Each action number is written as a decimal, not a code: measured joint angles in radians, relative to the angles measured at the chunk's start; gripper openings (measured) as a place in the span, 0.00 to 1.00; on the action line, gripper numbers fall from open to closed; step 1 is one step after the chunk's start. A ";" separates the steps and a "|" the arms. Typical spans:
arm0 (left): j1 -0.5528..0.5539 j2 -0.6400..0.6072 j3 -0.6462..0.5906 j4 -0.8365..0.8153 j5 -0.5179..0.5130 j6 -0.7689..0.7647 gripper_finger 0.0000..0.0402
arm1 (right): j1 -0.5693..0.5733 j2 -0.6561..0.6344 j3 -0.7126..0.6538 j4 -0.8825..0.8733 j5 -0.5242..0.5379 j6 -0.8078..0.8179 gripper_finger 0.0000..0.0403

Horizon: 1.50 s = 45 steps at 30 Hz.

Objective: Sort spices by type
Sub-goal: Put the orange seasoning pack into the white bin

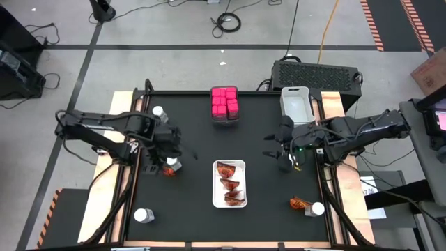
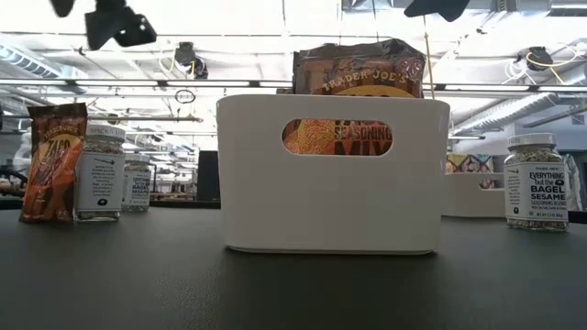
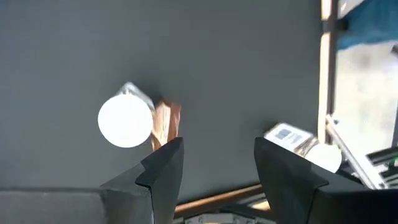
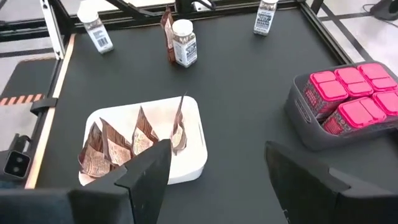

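"Everything but the Bagel Sesame" on jar, "Trader Joe's" on packet

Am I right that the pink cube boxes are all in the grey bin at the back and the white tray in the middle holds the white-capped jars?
Not quite. The pink cube boxes are in the grey bin, but the white tray holds red-orange packets, not jars. The high view shows this, and the right wrist view confirms it; the white-capped jars stand loose on the table.
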 joint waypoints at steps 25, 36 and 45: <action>-0.013 0.022 -0.358 0.194 -0.063 -0.139 0.48 | 0.000 0.005 0.000 -0.011 0.000 -0.047 0.63; -0.017 0.018 -0.353 0.182 0.043 -0.140 0.02 | 0.000 0.005 0.000 -0.014 0.000 -0.047 0.63; -0.018 -0.010 -0.256 0.149 0.057 -0.186 0.01 | 0.000 0.005 0.000 -0.042 0.000 -0.051 0.63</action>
